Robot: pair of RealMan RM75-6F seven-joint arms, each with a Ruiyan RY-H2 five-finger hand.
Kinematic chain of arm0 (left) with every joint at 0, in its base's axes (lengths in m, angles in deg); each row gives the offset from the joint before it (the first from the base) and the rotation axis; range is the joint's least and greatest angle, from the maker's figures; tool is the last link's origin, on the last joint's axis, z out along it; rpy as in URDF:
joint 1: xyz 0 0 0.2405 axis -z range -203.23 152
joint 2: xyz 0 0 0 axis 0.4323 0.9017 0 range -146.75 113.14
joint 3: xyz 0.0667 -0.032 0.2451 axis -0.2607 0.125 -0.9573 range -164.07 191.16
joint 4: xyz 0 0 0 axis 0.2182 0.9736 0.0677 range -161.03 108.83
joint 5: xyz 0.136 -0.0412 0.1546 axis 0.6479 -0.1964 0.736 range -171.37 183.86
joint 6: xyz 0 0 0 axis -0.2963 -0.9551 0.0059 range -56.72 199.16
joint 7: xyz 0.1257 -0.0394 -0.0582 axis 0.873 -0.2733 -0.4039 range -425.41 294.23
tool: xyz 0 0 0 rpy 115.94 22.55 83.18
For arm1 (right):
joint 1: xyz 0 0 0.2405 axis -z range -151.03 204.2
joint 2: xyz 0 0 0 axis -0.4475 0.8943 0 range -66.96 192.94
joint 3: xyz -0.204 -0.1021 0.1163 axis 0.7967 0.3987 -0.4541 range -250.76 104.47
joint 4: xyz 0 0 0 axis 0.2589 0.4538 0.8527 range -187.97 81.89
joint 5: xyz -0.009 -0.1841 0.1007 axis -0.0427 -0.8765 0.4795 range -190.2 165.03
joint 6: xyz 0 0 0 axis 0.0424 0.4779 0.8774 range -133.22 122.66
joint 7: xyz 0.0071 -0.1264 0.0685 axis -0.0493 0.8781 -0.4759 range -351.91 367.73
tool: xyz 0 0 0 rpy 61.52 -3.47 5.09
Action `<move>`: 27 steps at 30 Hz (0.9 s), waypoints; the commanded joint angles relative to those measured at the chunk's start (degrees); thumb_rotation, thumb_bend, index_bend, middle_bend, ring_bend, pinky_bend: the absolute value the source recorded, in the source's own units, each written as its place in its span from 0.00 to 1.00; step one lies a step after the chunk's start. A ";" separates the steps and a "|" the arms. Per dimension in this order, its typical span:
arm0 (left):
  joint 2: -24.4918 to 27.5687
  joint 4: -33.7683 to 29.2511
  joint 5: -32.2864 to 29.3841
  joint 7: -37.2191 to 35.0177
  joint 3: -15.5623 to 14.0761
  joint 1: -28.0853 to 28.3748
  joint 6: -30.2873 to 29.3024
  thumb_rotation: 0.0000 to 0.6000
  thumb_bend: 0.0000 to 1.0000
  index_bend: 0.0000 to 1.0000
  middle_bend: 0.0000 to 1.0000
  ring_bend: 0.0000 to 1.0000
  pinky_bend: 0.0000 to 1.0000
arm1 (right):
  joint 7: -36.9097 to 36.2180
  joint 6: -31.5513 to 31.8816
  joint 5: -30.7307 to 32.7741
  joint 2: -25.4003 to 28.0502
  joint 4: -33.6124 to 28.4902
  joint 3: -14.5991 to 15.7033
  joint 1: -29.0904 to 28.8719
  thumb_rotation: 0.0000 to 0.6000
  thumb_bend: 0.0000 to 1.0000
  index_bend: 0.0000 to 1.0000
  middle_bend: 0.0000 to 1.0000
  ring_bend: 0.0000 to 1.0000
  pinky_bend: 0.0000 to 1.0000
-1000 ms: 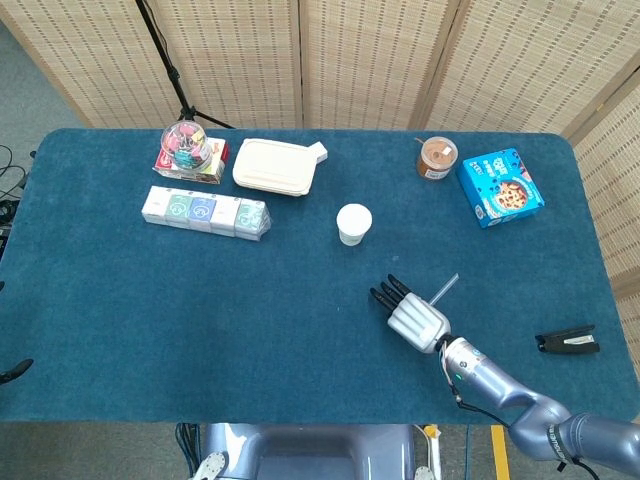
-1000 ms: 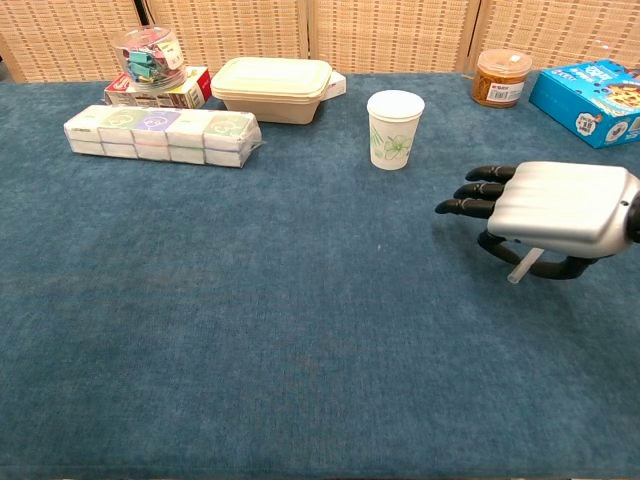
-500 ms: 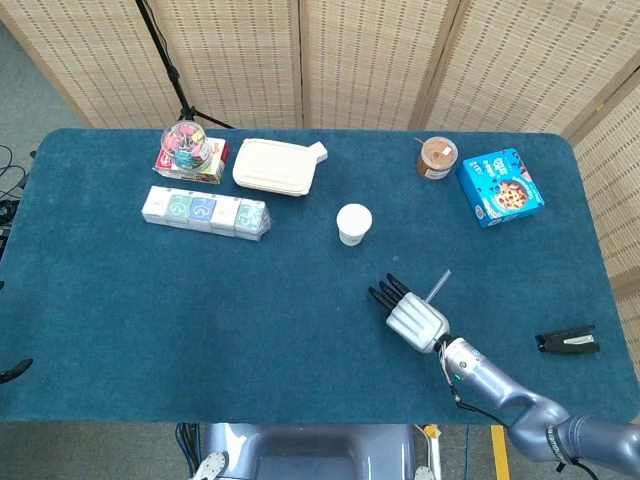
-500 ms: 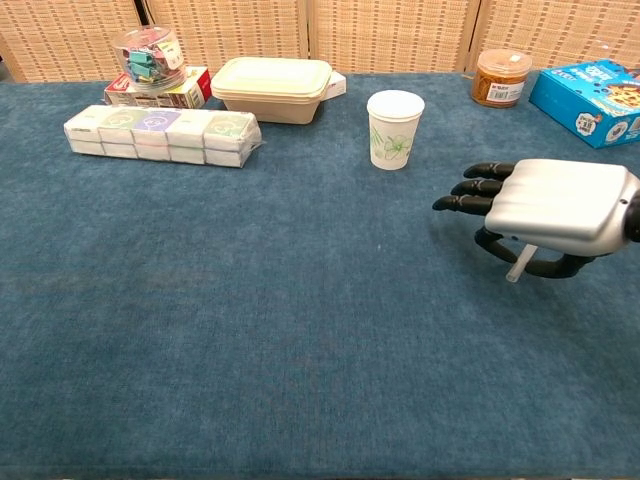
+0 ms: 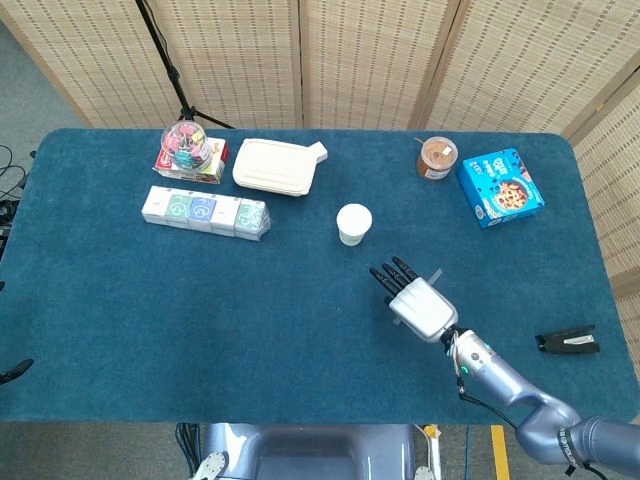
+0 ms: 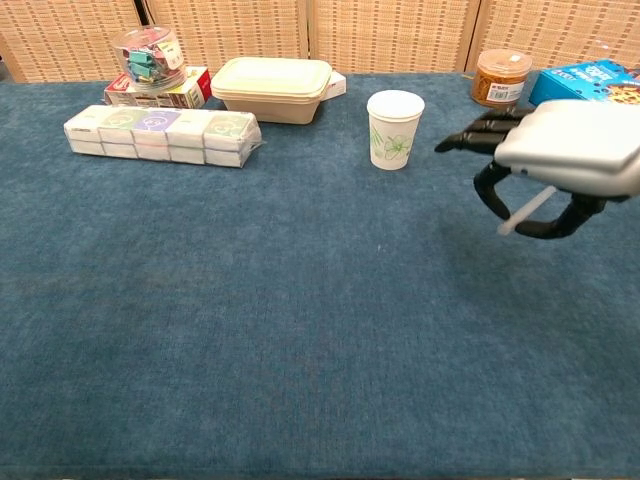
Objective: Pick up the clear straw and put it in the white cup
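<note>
Near, lower right: my right hand [image 6: 560, 150], raised off the table [image 5: 200, 320], pinching the straw [image 6: 528, 209] beneath the palm, other fingers [image 6: 470, 140] extended. Right edge: black stapler [image 5: 567, 341]. Centre: cup [image 6: 394, 129], upright, left of my hand. Far: jar [image 5: 436, 157], blue box [image 5: 500, 187], lidded tub [image 5: 277, 166], packet row [image 5: 206, 213].
</note>
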 commanded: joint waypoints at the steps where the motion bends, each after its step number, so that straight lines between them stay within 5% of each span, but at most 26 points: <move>1: 0.05 0.02 0.03 -0.17 -0.01 -0.03 -0.04 1.00 0.04 0.00 0.00 0.00 0.00 | -4.50 1.86 1.11 2.53 -2.40 -2.10 0.37 1.00 0.45 0.56 0.04 0.00 0.00; 18: 0.49 0.53 0.44 -1.96 -0.15 -0.26 -0.47 1.00 0.04 0.00 0.00 0.00 0.00 | -21.71 1.16 8.83 9.29 -10.31 -9.51 -0.52 1.00 0.45 0.56 0.04 0.00 0.00; 27: 0.71 0.97 0.37 -3.11 -0.08 -0.32 -0.57 1.00 0.04 0.00 0.00 0.00 0.00 | -28.33 -0.91 17.74 12.78 -14.29 -17.00 -3.23 1.00 0.45 0.57 0.04 0.00 0.00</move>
